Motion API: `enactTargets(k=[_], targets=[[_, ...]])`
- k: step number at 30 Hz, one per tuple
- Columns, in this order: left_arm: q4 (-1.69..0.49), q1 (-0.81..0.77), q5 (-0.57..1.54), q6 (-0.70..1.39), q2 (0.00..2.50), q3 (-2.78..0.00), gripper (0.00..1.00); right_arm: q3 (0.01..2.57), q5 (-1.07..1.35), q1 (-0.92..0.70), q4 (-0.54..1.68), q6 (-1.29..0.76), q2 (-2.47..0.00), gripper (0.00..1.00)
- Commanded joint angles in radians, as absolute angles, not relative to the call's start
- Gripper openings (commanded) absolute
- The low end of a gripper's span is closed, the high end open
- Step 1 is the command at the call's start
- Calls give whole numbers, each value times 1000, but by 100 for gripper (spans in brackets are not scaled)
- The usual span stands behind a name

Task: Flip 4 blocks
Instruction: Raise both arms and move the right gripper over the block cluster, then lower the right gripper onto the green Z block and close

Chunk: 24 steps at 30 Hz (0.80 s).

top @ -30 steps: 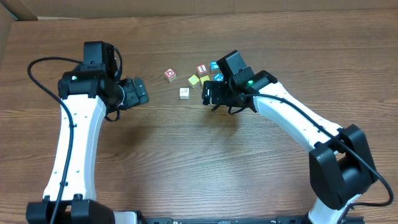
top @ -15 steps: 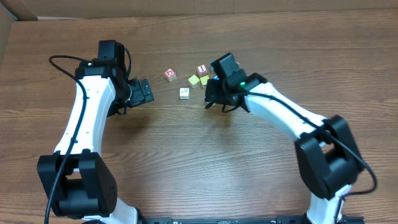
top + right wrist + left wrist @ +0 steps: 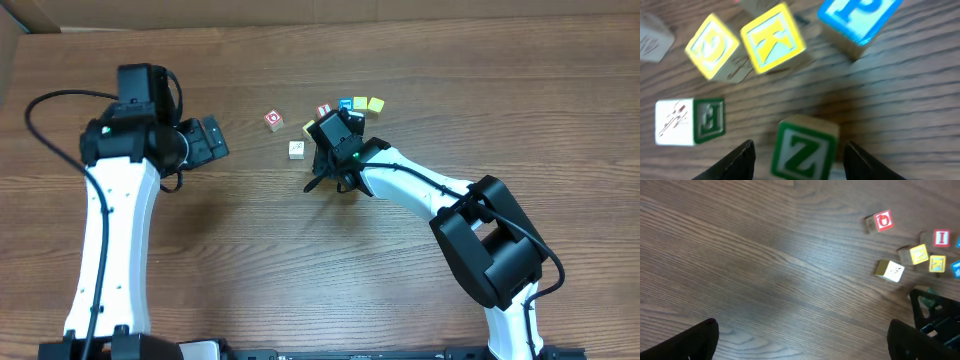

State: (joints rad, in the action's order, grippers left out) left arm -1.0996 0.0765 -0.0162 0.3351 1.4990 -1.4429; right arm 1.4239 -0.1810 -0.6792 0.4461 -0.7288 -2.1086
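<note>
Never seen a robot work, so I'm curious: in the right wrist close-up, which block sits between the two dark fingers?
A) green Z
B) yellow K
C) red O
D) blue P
A: the right wrist view shows the green Z block directly between the fingertips of the right gripper.

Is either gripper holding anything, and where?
Left gripper open, empty. Right gripper straddles opposite sides of the green "Z" wooden cube; firm grip cannot be told.

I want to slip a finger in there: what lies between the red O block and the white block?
Nothing but bare table between the red O block and the white block; the left wrist view shows it best.
</note>
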Motion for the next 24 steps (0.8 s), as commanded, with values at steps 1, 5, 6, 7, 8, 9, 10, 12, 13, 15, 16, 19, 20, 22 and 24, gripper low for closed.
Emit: enactTargets(k=[1,5,6,7,8,9,10,12,13,15,16,19,20,22,24], targets=[[-1102,78,-27,344,1507,-1456,100,1426,-246,-676,430,-738,-2108,57],[-1102,78,-27,344,1521,-1455,100,1426,-246,-678,408,-738,-2113,55],[-1102,78,-27,345,1521,-1455,100,1426,-246,-678,408,-738,-2118,55],[-1102,78,-27,344,1521,-1455,100,1426,-246,-678,408,-738,-2120,55],[-1102,78,-27,344,1521,-1455,100,1426,-246,-678,410,-738,-2125,55],[-1102,78,-26,345,1521,-1455,100,1426,-246,-678,413,-738,-2127,55],[-1102,78,-27,344,1521,-1455,100,1426,-246,-678,413,-738,-2127,54],[-1102,78,-27,344,1522,-1455,100,1426,-246,-678,413,-738,-2127,47],[-1102,78,-27,344,1522,-1455,100,1426,-246,-678,415,-737,-2127,45],[-1102,78,-27,344,1522,-1455,100,1426,-246,-678,426,-737,-2127,40],[-1102,78,-27,344,1522,-1455,100,1426,-246,-678,430,-737,-2127,40],[-1102,78,-27,344,1522,-1455,100,1428,-247,-677,432,-733,-2126,41],[-1102,78,-27,345,1522,-1455,100,1429,-247,-677,432,-733,-2125,41],[-1102,78,-27,345,1522,-1455,100,1429,-247,-677,441,-725,-2109,41],[-1102,78,-27,345,1522,-1455,100,1431,-247,-677,459,-721,-2091,41]])
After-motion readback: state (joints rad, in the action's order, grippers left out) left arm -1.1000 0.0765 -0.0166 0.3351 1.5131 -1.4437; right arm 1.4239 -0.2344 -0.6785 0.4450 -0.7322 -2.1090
